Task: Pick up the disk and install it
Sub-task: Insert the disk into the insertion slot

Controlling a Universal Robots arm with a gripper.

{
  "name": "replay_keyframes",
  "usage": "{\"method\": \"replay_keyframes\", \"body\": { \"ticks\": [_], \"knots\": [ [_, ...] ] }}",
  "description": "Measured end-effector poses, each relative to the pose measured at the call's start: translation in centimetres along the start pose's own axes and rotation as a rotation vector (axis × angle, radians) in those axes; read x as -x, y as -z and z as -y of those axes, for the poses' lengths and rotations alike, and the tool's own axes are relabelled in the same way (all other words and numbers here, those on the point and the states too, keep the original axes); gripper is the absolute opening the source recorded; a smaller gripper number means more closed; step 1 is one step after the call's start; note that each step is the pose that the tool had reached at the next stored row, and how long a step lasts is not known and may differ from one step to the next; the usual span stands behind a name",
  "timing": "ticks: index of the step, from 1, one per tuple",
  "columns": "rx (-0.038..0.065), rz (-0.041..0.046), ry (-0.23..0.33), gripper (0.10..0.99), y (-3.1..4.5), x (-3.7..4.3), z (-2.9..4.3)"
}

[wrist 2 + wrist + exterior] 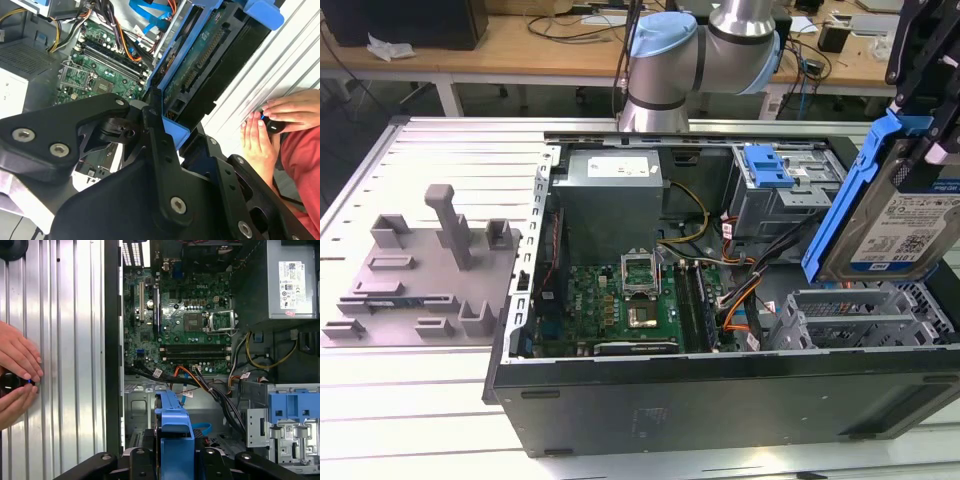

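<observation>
Your gripper [172,131] is clamped on the disk [908,222], held above the computer case [720,392]; pickup is done, installing is not.

A: Exterior view, what is lost?
B: The disk [910,225] runs off the exterior view's right edge. The print on its label [910,230] is too small to tell. The disk covers the part of the case [720,400] behind it. The arm [705,45] is cut by the top edge.
A: Wrist views?
B: In the first wrist view the gripper [174,457] is cut off by the picture's edge, and one end of the disk sits hidden between its black links. In the second wrist view those links hide part of the motherboard [100,75].
A: The person?
B: Hands [17,357] cut off at the picture's edge. A small dark object [10,381] sits between the fingers, too small to name.
</observation>
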State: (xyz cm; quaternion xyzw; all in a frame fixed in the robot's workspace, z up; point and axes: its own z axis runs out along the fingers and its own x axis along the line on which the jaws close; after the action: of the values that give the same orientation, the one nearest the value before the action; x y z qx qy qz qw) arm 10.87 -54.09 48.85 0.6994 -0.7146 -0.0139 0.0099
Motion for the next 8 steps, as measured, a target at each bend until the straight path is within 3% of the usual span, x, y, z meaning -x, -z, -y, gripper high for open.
{"method": "replay_keyframes", "body": {
  "ticks": [2,5,8],
  "knots": [
    [0.000,0.0002,0.001,0.369,-0.06,0.05,0.14],
    [0.000,-0.0011,0.037,0.369,-0.21,1.01,0.18],
    [0.000,-0.0019,0.053,0.369,-0.31,0.98,0.18]
  ]
}}
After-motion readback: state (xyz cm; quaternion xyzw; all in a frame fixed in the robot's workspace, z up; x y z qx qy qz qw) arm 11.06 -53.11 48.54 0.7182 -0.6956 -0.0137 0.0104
